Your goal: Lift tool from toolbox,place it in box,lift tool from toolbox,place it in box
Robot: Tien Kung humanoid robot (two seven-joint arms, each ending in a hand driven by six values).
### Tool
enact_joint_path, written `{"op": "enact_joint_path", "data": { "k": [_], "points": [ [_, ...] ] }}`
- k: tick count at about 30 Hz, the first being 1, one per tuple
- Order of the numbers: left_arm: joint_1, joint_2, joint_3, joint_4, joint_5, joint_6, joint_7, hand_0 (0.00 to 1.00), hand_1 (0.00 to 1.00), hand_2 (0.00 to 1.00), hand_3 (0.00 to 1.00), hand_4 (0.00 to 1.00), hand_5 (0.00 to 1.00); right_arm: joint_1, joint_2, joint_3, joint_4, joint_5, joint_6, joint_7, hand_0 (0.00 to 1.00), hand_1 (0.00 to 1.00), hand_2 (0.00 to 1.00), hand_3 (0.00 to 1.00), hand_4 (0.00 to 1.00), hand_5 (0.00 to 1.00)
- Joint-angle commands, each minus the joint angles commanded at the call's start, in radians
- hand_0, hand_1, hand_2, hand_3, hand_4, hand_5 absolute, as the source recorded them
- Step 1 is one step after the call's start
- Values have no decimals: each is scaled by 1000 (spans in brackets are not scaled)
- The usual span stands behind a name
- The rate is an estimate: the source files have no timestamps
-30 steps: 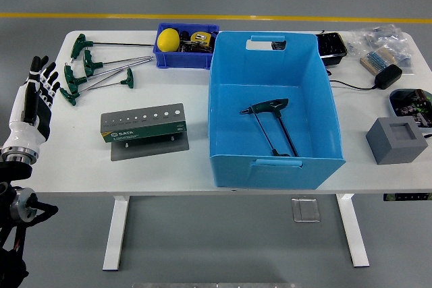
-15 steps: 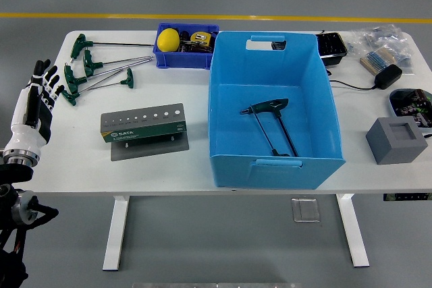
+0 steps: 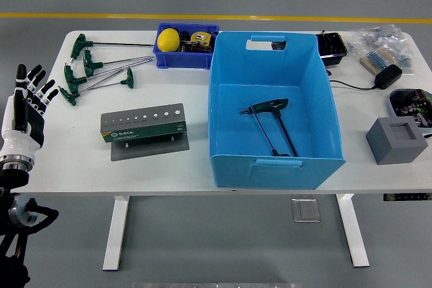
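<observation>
The large light-blue box (image 3: 225, 160) stands on the white table right of centre. Two green-handled T-wrenches (image 3: 273, 124) lie on its floor. Several more green T-handle wrenches (image 3: 91, 69) lie loose on the table's far left. A grey-green tool holder (image 3: 144, 127) with a row of empty holes stands in front of them. My left hand (image 3: 27, 96) hovers at the picture's left edge, beside the table's left end, fingers spread and holding nothing. It is left of the loose wrenches and does not touch them. The right arm is out of view.
A small dark-blue bin (image 3: 185, 60) with a yellow ball and other items sits behind the tool holder, against the blue box. A black tray (image 3: 332, 46), bagged parts (image 3: 383, 45), a black adapter (image 3: 388, 76) with cable and a grey block (image 3: 397, 139) stand to the right.
My left hand has drawn back to the left and slightly down, away from the loose wrenches, with fingers still spread. Nothing on the table has moved.
</observation>
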Motion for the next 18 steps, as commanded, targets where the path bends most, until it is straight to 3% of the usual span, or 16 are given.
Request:
{"op": "enact_joint_path", "data": {
  "k": [5, 13, 18],
  "points": [
    [-3, 5, 4, -9, -174, 1, -8, 806, 804, 860, 827, 998, 839, 0, 0, -2, 0, 0, 0, 0, 597, 572, 670, 618, 814, 904],
    [-10, 18, 21, -32, -493, -86, 61, 801, 795, 853, 828, 998, 826, 2, 1, -6, 0, 8, -2, 1, 597, 571, 670, 617, 812, 907],
    [-16, 18, 38, -43, -703, -117, 100, 795, 793, 854, 832, 998, 841, 3, 1, -4, 0, 12, -3, 3, 596, 571, 670, 618, 811, 908]
  ]
}}
